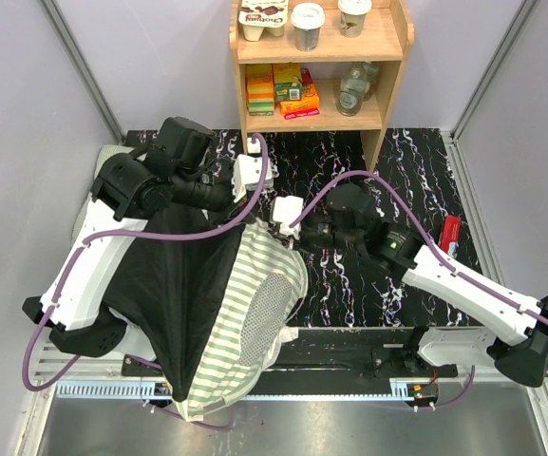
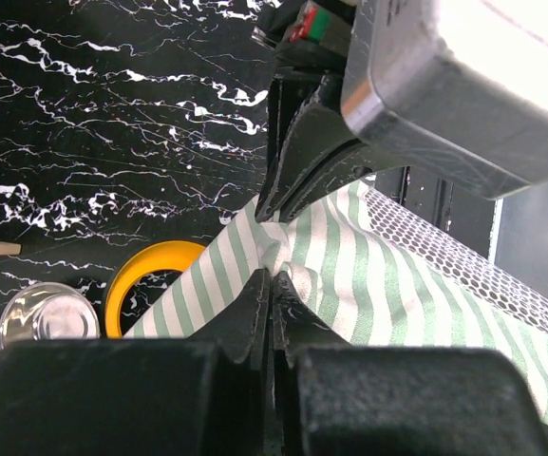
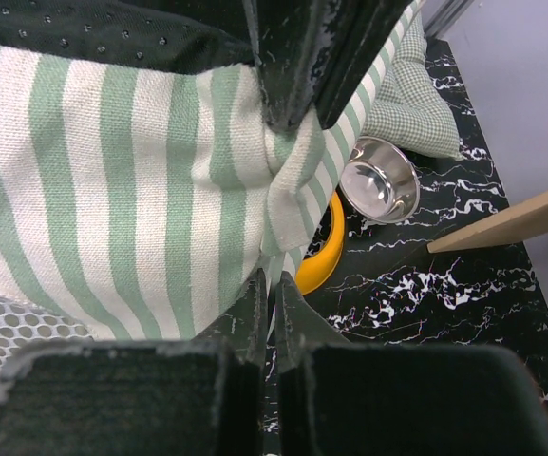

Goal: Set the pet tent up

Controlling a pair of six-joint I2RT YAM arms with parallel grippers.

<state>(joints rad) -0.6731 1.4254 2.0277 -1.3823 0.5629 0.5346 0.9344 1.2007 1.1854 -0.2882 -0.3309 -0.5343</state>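
Observation:
The pet tent (image 1: pixel 255 304) is a big sheet of sage-green-and-white striped fabric with a white mesh panel (image 1: pixel 266 306) and a dark underside (image 1: pixel 169 285). It hangs from both grippers at mid-table and drapes over the near edge. My left gripper (image 2: pixel 274 277) is shut on a bunched fold of the striped cloth (image 2: pixel 349 256). Facing it, my right gripper (image 3: pixel 274 280) is shut on the same fold (image 3: pixel 160 171). From above, the two grippers meet tip to tip, left gripper (image 1: pixel 255 211) and right gripper (image 1: pixel 288 223).
A yellow bowl holder (image 3: pixel 326 255) and a steel bowl (image 3: pixel 378 185) sit on the black marbled table under the tent. A green checked cushion (image 3: pixel 411 104) lies beyond them. A wooden shelf (image 1: pixel 316 66) with food items stands at the back. A red object (image 1: pixel 450 233) lies at the right.

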